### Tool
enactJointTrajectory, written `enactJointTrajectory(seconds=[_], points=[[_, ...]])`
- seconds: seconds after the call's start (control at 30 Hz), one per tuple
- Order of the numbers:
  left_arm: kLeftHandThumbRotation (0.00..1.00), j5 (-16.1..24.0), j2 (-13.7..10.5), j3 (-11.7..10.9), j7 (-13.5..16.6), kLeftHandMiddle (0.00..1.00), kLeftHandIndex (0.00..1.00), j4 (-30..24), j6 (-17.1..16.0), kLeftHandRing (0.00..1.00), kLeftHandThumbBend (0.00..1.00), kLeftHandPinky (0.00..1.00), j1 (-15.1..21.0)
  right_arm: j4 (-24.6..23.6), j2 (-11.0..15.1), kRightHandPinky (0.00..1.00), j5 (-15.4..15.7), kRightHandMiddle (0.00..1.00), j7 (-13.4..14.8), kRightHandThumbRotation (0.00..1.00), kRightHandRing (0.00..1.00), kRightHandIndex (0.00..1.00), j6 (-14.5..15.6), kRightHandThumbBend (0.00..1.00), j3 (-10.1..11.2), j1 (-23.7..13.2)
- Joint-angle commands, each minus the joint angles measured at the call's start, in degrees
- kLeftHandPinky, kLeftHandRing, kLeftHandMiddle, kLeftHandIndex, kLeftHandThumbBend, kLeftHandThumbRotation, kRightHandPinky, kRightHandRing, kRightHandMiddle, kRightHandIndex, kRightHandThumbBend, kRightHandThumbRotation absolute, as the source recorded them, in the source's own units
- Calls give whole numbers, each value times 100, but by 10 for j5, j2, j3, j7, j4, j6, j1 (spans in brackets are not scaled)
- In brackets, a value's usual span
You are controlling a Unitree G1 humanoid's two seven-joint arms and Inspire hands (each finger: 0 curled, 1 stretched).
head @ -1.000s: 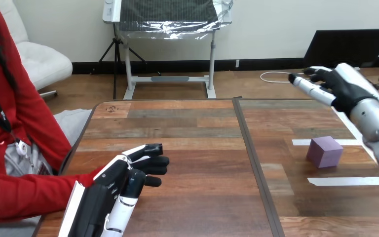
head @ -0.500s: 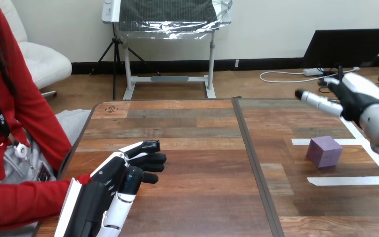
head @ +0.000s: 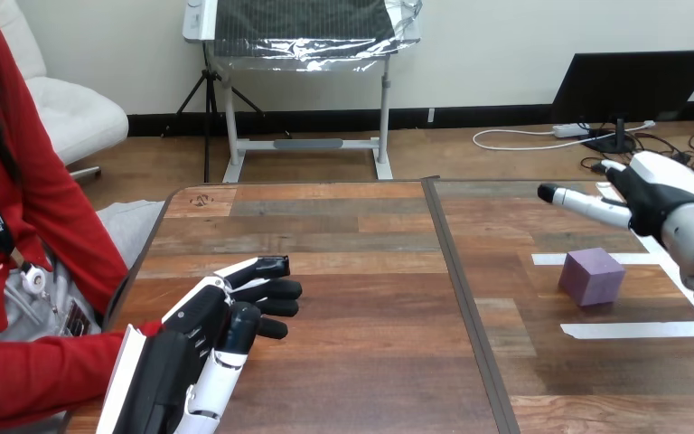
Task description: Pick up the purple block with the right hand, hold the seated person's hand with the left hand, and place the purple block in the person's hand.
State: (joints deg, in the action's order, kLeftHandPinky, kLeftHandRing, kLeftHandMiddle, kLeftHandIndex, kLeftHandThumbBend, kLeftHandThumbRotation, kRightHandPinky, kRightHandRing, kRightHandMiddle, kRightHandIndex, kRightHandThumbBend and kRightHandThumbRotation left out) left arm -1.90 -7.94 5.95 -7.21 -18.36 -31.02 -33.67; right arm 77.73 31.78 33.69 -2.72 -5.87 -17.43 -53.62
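Observation:
The purple block rests on the right half of the wooden table, between two white tape strips. Above and slightly right of it hovers my right hand, open, with fingers stretched toward the left and not touching the block. At the lower left my left hand lies over the table, open, its fingers pointing right. The person's red sleeve reaches in from the left edge beside my left arm; their hand is hidden behind my left hand.
White tape strips mark the table around the block. A dark seam runs front to back between the table's two halves.
My right hand has dropped lower and drawn to the right, nearer above the block. My left hand has barely shifted. The block has not moved.

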Motion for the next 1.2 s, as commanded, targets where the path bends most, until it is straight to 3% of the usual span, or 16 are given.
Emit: enactJointTrajectory(seconds=[0.0,0.43,0.53,0.7,0.83,1.17], points=[[86,-6,5,-3,-3,69,72,-6,-14,67,44,60,27,-4,4,92,1,99,-1,100,98,96,1,78,-6,-2],[84,2,7,-7,1,68,71,-12,-7,65,44,59,28,-3,-2,91,5,98,-9,100,97,97,5,78,-18,14],[84,1,3,-7,-3,68,72,-14,-3,66,44,59,27,-2,-7,89,-1,97,-12,100,96,97,15,78,-12,17],[84,1,3,-6,-3,68,72,-17,-1,66,43,59,27,-2,-9,80,-6,93,-16,100,91,94,6,74,-10,25],[84,-1,2,-6,-4,68,72,-17,1,66,43,59,28,-3,-8,78,2,91,-3,100,89,90,-12,70,-17,33],[82,-1,1,-7,-5,68,72,-20,6,65,41,58,29,-1,-10,76,-9,87,-27,98,85,85,-24,66,-8,39]])
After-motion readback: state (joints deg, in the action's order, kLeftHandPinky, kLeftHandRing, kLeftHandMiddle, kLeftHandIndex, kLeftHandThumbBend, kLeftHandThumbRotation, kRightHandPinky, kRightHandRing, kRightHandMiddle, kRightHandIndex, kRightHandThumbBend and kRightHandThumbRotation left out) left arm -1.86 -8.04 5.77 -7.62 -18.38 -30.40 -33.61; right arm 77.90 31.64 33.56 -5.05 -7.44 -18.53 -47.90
